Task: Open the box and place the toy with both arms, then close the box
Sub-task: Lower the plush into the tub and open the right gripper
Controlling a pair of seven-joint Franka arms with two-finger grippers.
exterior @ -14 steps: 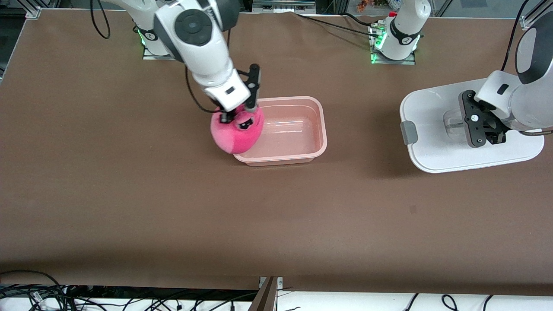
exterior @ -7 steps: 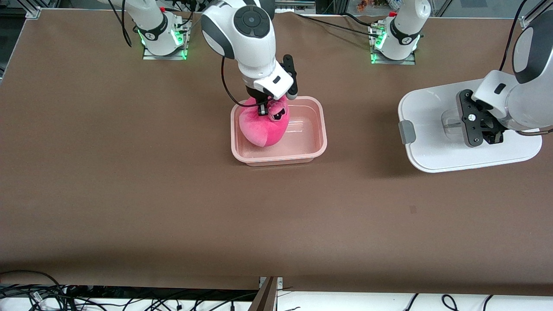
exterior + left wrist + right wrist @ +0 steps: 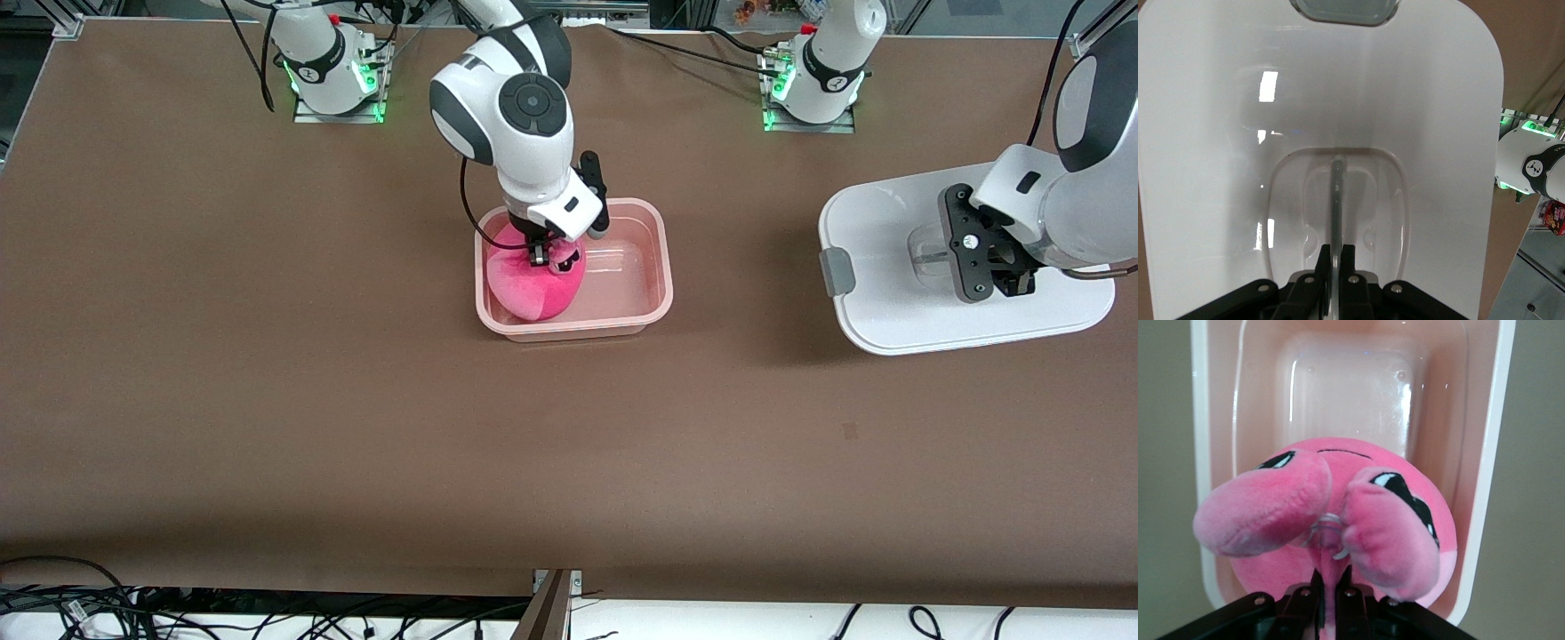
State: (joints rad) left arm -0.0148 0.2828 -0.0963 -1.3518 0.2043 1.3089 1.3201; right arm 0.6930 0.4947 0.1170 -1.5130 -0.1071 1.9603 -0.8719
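- Lowering the round bright pink plush toy (image 3: 533, 283) into the open translucent pale pink plastic tub (image 3: 653, 267) is the step we judge to be in hand, and the toy already sits within the tub's walls at the end toward the right arm.
- We see the right gripper (image 3: 542, 256) over that end of the tub, its black fingers pinched shut on a small loop or fold of plush at the top of the toy; the right wrist view shows the toy (image 3: 1331, 520) hanging just beneath the fingers, with the tub's clear floor (image 3: 1351, 393) beneath it.
- To do this well, we would go straight down until the plush rests on the floor, and only then part the fingers, so the soft toy neither rolls nor rides up on the rim.
- We would then lift straight up, since the gripper sits close to the tub's wall.
- We see the tub near the middle of the brown bench (image 3: 356, 427), toward the bench edge where the arm bases stand.
- We see the left gripper (image 3: 996, 262) waiting toward the left arm's end of the bench, closed on the clear recessed handle (image 3: 1337, 200) of the white plastic lid (image 3: 880, 293), well apart from the tub.
- We cannot tell whether the lid rests on the bench or is held just above it.
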